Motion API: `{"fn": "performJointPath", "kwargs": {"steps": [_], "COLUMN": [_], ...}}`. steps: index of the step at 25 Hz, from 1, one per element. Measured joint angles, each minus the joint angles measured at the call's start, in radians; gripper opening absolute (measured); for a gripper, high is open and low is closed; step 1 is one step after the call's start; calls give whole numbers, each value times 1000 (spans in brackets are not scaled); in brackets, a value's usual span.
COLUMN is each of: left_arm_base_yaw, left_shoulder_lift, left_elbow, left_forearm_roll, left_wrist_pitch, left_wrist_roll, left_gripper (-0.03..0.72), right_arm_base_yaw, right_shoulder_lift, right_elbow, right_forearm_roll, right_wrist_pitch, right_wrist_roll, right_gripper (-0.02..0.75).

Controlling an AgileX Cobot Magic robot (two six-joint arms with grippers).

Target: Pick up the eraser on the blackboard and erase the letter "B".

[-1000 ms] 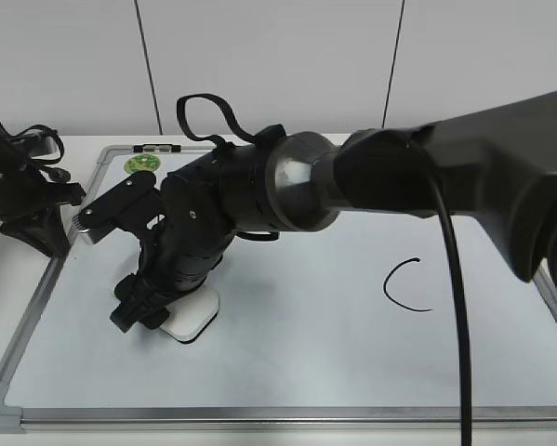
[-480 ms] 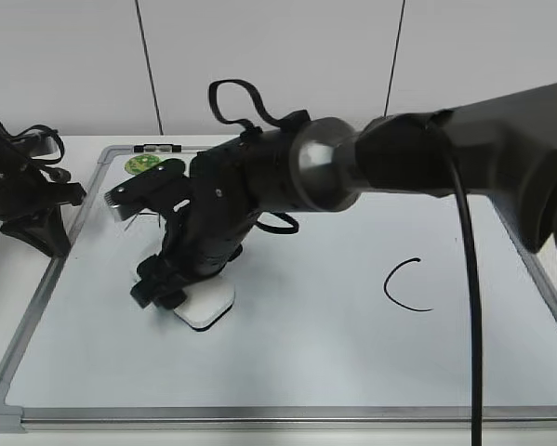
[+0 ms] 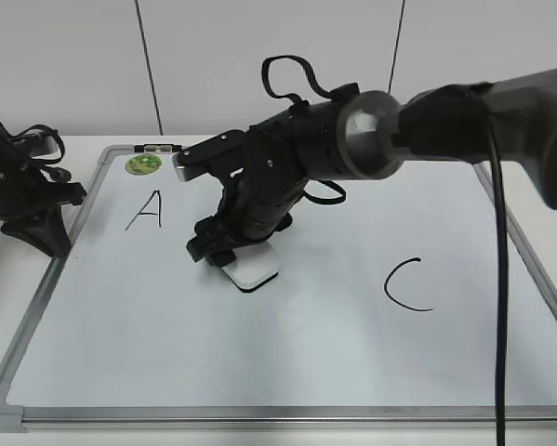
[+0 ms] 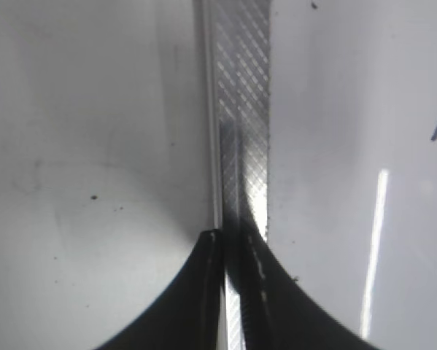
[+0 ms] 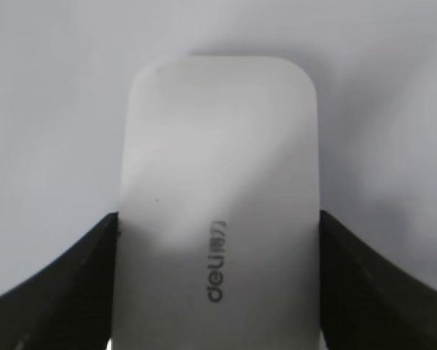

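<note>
The blackboard (image 3: pixel 287 362) lies flat on the table, pale surface in a silver frame. My right gripper (image 3: pixel 233 258) is shut on the white eraser (image 3: pixel 252 268) and holds it flat against the board between a black "A" (image 3: pixel 145 210) and a black "C" (image 3: pixel 406 284). In the right wrist view the eraser (image 5: pixel 218 204) sits between both dark fingers of the gripper (image 5: pixel 218 255), grey lettering up. No letter "B" shows; the arm covers the board's middle. My left gripper (image 4: pixel 233 244) is shut and empty over the board's left frame rail (image 4: pixel 240 109).
A small round green magnet (image 3: pixel 143 164) and a marker (image 3: pixel 157 147) sit at the board's far left corner. The left arm (image 3: pixel 22 200) rests off the board's left edge. A white wall stands behind the table.
My right gripper has slid the eraser across the board to the right and slightly away, uncovering the "A". The left arm has not moved.
</note>
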Motion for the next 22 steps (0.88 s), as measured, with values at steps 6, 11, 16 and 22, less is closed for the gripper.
{"fn": "performJointPath", "kwargs": {"steps": [6, 11, 16, 22], "left_arm_base_yaw": [0, 0, 0, 0], "left_shoulder_lift": [0, 0, 0, 0], "left_elbow": [0, 0, 0, 0], "left_forearm_roll": [0, 0, 0, 0], "left_wrist_pitch": [0, 0, 0, 0], "left_wrist_roll": [0, 0, 0, 0], "left_gripper": [43, 43, 43, 43], "right_arm_base_yaw": [-23, -35, -55, -169], "right_shoulder_lift": [-16, -96, -205, -295], "right_elbow": [0, 17, 17, 125], "right_forearm_roll": [-83, -130, -176, -183], "right_wrist_pitch": [32, 106, 123, 130], "right_wrist_roll": [43, 43, 53, 85], "right_gripper": [533, 533, 533, 533]}}
